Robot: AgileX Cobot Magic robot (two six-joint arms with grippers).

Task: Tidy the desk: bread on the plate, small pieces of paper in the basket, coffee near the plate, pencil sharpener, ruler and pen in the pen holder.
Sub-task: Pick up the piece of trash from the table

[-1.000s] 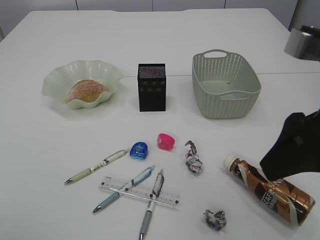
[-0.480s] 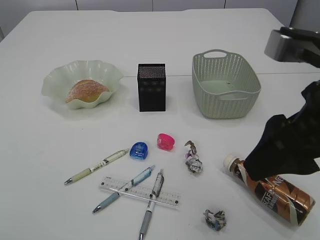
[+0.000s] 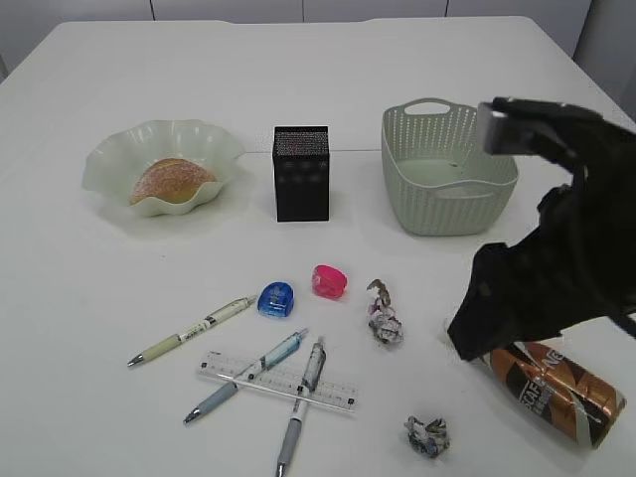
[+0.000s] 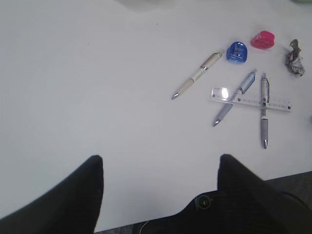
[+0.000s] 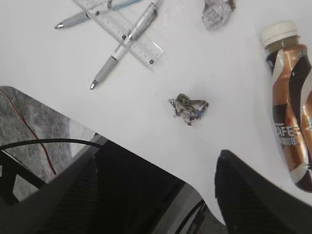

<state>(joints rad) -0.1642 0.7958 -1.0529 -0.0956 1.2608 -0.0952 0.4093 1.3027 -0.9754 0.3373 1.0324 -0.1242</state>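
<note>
Landmark: pen holder (image 3: 301,173), upright mid-worktop (image 3: 318,60). Left of it, plate (image 3: 111,164) holding the bread (image 3: 170,181). Right of it, basket (image 3: 449,179). In front of it lie blue sharpener (image 3: 276,299), pink sharpener (image 3: 329,281), three pens, two crossing the ruler (image 3: 276,381), and two paper wads (image 3: 385,321) (image 3: 427,436). Coffee (image 3: 552,390) lies on its side, front-right, cap hidden by the right arm (image 3: 556,268). Left fingers (image 4: 95,168) spread, holding nothing; right fingers (image 5: 234,168) spread, holding nothing.

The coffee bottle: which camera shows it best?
The right wrist view: the coffee bottle lies there uncovered, cream cap and label clear, only its base cropped. In the exterior view the right arm hides its cap end. The left wrist view misses it entirely.
</note>
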